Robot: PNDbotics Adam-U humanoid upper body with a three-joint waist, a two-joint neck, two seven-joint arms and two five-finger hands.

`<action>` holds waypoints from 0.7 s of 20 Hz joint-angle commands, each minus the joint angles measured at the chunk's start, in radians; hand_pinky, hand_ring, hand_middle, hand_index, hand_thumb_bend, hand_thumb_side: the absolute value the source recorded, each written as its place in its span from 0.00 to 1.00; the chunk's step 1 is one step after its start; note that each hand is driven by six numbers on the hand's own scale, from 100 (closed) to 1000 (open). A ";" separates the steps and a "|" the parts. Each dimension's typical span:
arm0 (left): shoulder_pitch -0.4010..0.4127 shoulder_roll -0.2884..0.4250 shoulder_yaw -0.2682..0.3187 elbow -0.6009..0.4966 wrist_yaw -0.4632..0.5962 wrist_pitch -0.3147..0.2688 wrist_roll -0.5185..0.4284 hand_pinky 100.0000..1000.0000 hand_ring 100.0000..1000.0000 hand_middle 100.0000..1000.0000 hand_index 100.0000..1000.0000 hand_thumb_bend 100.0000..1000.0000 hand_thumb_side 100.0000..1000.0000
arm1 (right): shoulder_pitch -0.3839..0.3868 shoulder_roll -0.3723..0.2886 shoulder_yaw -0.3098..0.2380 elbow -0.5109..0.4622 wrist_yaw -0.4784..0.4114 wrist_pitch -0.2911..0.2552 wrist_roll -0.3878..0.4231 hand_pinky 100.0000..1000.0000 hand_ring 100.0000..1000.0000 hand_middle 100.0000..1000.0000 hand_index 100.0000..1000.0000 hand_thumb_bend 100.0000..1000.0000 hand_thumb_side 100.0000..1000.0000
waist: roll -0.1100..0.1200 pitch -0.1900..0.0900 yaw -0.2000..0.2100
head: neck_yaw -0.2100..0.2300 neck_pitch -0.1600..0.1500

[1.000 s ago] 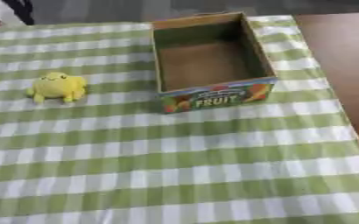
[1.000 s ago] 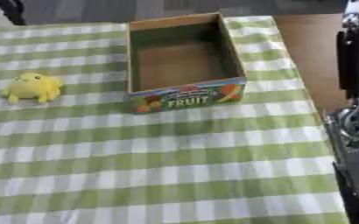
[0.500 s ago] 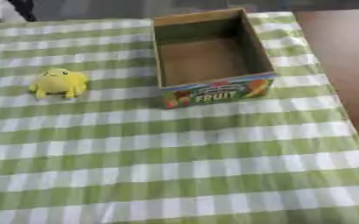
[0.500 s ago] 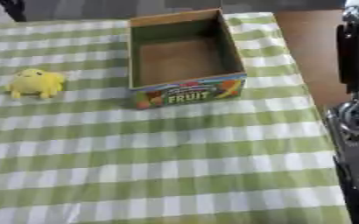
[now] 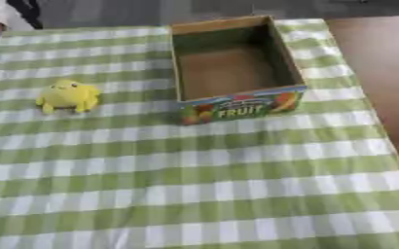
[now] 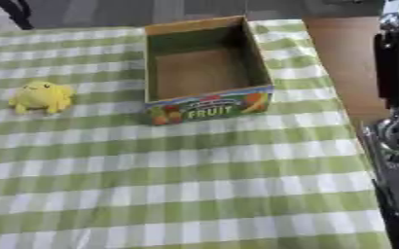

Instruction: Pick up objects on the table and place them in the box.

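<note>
Tabletop [image 5: 237, 194] under green checked cloth lies bare across our lower frame. Yellow toy [image 5: 67, 96] sits at left, well apart from the open box [image 5: 234, 68] at upper centre. Our right arm [image 6: 396, 136] lines the right edge; the right hand shows only in part and the left not at all, so we cannot tell their state.

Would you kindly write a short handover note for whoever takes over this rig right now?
Hands: the left hand does not show; part of the right hand is visible at the right edge.
Things: yellow toy sits on the checked cloth, left of the box and apart from it. The box is open and looks empty.
Done: nothing placed yet.
Left: pick up the toy and put it in the box.
</note>
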 commanded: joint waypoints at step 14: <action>-0.250 -0.092 -0.065 0.328 -0.139 -0.134 -0.109 0.89 0.89 0.82 0.97 0.66 0.82 | -0.011 -0.028 0.009 -0.019 -0.012 0.000 0.015 0.76 0.83 0.58 0.86 0.00 0.83 | 0.003 -0.008 -0.020 | 0.020 -0.038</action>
